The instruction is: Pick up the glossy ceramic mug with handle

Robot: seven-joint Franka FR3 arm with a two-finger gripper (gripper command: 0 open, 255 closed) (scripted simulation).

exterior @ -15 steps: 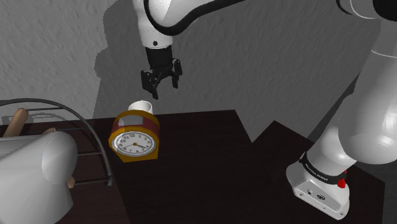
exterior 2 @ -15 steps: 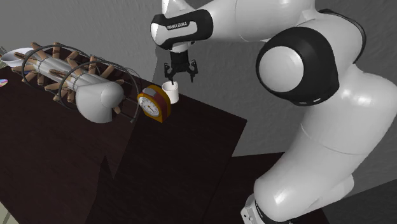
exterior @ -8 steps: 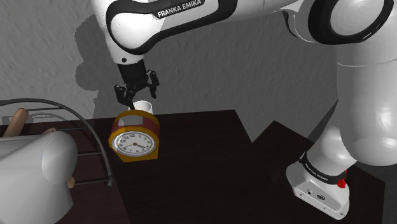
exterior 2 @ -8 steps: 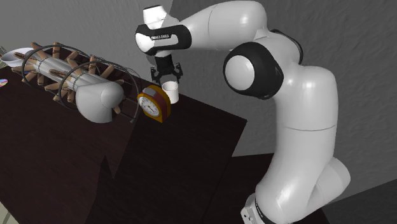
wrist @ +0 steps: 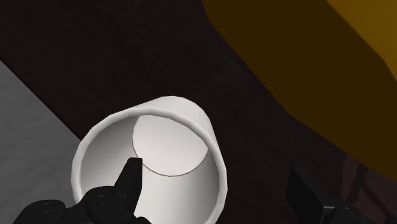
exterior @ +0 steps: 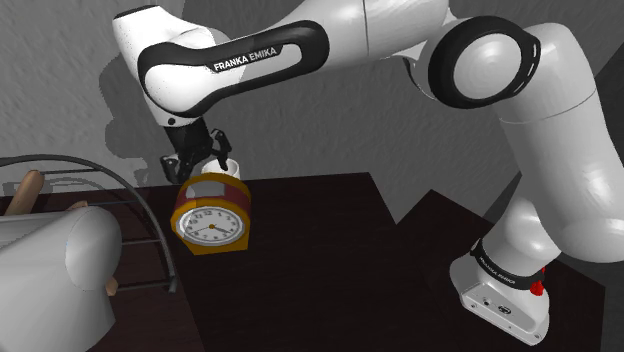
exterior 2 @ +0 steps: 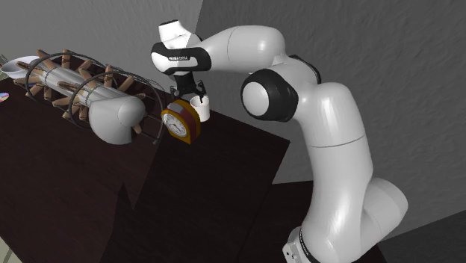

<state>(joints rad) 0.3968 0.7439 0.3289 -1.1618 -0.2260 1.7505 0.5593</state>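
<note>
You're at the grab step. The gripper (exterior: pixel 197 163) hangs low right at the white mug (exterior: pixel 222 168). The mug stands at the far edge of the dark table (exterior: pixel 330 260), next to the grey wall (exterior: pixel 400 110). In the shoulder view the mug peeks out at abt 12 o'clock from the yellow & red clock (exterior: pixel 210 218), just behind it. It's very near or touching; I can't tell which.

In the wrist view the fingers are wide apart & hold nothing. One finger (wrist: pixel 129 183) dips inside the mug, the other (wrist: pixel 308 194) is outside it, w/ the clock's yellow body close by. So the mug's wall sits btwn them, not pinched yet. I can't tell where the handle points.

Next, I think you go down a tiny bit more if there's room. Then close slow on the wall till it's snug, & lift straight up. Watch the outside finger: it has little room by the clock & may bump it. The mug looks smooth, so a weak squeeze may let it slip.
</note>
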